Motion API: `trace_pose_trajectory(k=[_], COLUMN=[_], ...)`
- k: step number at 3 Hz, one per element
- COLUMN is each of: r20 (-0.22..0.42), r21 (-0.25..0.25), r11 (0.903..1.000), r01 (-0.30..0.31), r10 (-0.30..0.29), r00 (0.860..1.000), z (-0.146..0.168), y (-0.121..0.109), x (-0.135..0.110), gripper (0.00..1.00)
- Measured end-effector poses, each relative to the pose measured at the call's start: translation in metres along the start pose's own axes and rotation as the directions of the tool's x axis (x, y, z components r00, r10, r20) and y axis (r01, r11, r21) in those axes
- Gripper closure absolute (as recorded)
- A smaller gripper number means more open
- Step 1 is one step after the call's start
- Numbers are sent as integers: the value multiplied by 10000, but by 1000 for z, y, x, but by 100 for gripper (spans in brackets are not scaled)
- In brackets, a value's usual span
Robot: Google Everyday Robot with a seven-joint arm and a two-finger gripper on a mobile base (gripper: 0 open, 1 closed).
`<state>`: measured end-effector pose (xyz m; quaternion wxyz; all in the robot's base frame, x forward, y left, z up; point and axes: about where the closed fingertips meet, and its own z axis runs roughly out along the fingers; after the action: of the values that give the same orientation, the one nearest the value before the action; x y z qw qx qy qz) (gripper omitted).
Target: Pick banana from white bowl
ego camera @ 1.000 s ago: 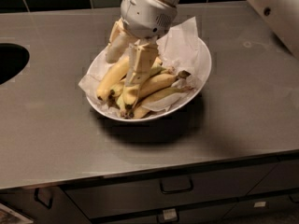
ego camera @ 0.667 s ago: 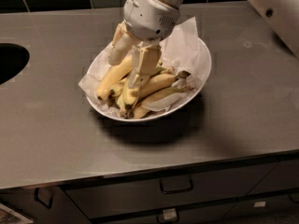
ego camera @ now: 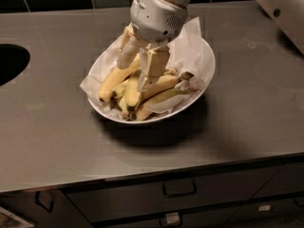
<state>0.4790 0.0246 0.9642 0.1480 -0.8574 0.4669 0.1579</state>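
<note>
Gripper (ego camera: 135, 75) hangs low over the white bowl (ego camera: 209, 63), its two fingers (ego camera: 153, 68) standing apart with a moderate gap and nothing visibly clamped between them, their ends down among the fruit. The banana (ego camera: 131, 93), plump, slightly curved and yellow, lies in the left half of the bowl on the crumpled paper liner (ego camera: 192, 37), its dark tip pointing toward the front rim and its upper end running back underneath the gripper. Its long axis goes roughly from the near rim toward the far rim, while the fingers are spread across the picture from left to right, so the gap sits crosswise to the fruit, which is what a clean pinch needs. The banana's body is directly below and slightly in front of the gap; the pale finger on the left rests over or against the longer, paler banana (ego camera: 112, 82) just beside it, and the tan finger on the right comes down next to the thinner brown-flecked bananas (ego camera: 165, 83). I cannot tell whether either finger already touches the target. My judgement is that the squeeze has not yet been made, and that the risk lies in the left finger catching the paler neighbour too. The bowl stands on a grey steel counter (ego camera: 247, 113), well clear of the dark sink cut-out (ego camera: 10, 63)
</note>
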Motion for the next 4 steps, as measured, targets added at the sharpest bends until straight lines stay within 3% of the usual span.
trace_pose_trajectory(k=[4], r20=[-750], r21=[-274], r11=[9995], r01=[125], r10=[-145], r00=[9971], z=[7], y=[-4], x=[26], gripper=[46])
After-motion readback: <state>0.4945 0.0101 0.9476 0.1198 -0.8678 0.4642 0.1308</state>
